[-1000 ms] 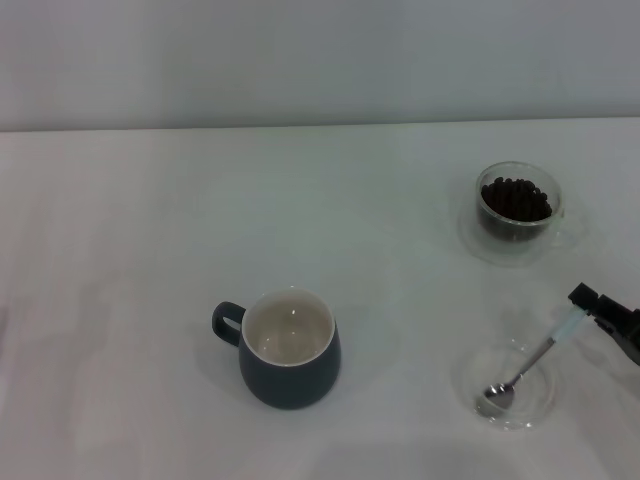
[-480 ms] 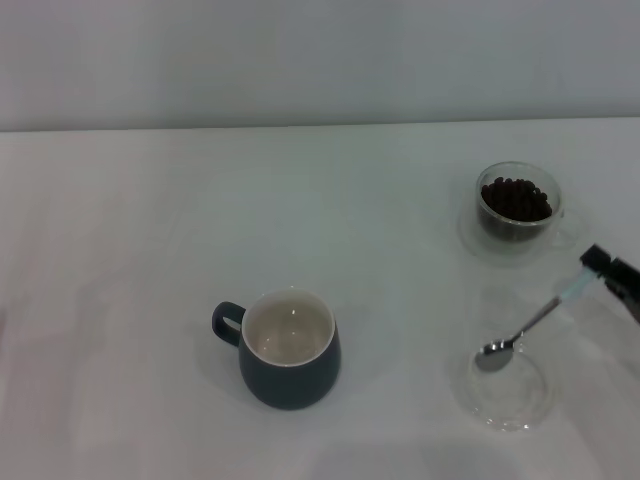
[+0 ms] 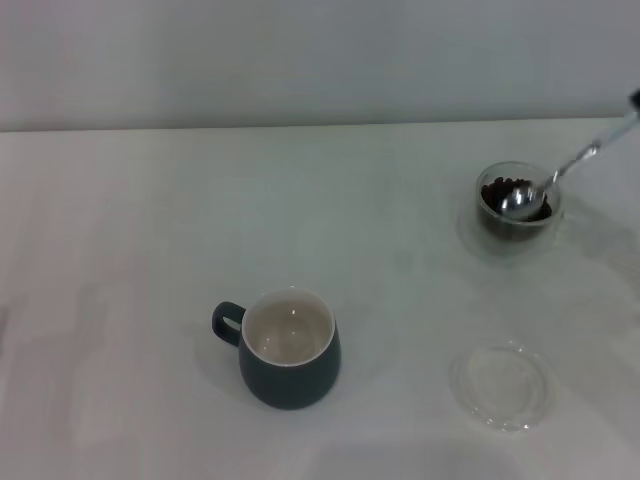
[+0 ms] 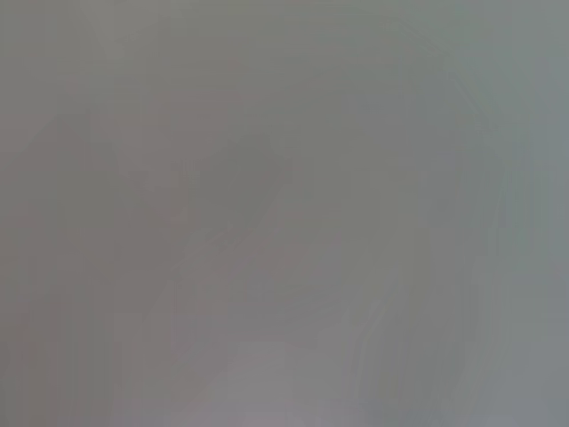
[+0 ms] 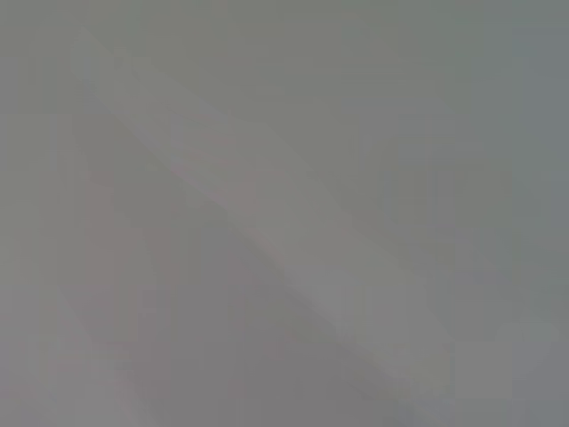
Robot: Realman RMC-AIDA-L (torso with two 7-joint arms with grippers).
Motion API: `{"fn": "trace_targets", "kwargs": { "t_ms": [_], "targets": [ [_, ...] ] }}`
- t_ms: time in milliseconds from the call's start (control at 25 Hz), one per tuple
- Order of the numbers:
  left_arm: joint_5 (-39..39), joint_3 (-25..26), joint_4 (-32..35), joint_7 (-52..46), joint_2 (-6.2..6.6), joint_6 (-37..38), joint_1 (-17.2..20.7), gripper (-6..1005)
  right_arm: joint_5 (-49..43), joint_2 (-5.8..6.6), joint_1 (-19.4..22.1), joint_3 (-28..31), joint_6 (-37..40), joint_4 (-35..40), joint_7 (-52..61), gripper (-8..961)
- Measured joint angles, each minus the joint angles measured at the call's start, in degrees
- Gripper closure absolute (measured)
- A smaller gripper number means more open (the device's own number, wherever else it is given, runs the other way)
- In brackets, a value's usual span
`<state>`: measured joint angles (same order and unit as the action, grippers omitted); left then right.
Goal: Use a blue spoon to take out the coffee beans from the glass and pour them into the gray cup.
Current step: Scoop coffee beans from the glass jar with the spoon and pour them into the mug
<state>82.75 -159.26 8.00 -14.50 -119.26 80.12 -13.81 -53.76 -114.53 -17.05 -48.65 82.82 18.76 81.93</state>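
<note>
The blue spoon [image 3: 575, 160] slants down from the right edge of the head view, its metal bowl held in the air above the glass [image 3: 517, 228] of coffee beans [image 3: 496, 191]. Only a dark tip of my right gripper [image 3: 636, 99] shows at that edge, shut on the end of the spoon's handle. Nearer the front and left of the middle, the gray cup [image 3: 290, 372] stands upright, its cream inside bare and its handle pointing left. My left gripper is out of view. Both wrist views show only plain grey.
A flat clear saucer [image 3: 503, 386] lies on the white table [image 3: 150, 250] at the front right, with nothing on it. A pale wall runs along the table's far edge.
The spoon has been lifted off the saucer and carried back and to the right, so its bowl is now above the glass. The right gripper has moved almost out of view.
</note>
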Motion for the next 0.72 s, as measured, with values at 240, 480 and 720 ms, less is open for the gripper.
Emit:
{"fn": "trace_targets", "kwargs": {
  "t_ms": [240, 480, 720],
  "targets": [
    [-0.3, -0.2, 0.2, 0.0, -0.06, -0.9, -0.4, 270, -0.3, 0.31, -5.0, 2.4, -4.7, 1.2, -12.6, 806],
    [0.0, 0.0, 0.3, 0.0, -0.01, -0.9, -1.0, 269, -0.7, -0.16, -6.6, 1.3, -6.5, 1.3, -25.4, 805],
    [0.0, 0.1, 0.1, 0.0, 0.0, -2.4, -1.6, 269, -0.8, -0.29, -6.8, -0.8, -9.5, 1.3, -30.3, 805]
  ]
}}
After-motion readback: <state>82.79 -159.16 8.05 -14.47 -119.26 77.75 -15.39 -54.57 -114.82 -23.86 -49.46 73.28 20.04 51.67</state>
